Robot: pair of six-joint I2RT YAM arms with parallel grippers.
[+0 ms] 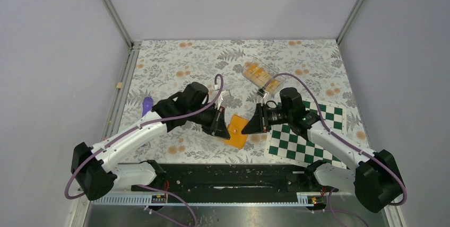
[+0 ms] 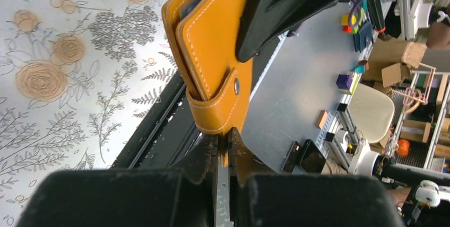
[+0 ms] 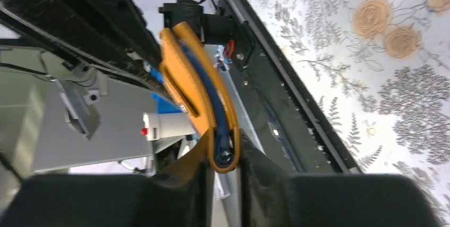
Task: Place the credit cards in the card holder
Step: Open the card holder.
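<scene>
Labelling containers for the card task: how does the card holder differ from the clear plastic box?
The card holder is opaque orange; the clear plastic box is see-through. The card holder is gripped by the left gripper and right gripper; the box lies farther back, untouched. Shared: both are small containers.

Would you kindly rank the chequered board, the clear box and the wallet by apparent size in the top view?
1. chequered board, clearly largest.
2. clear box and wallet look alike; the wallet is partly hidden, so I leave them unranked.
</scene>
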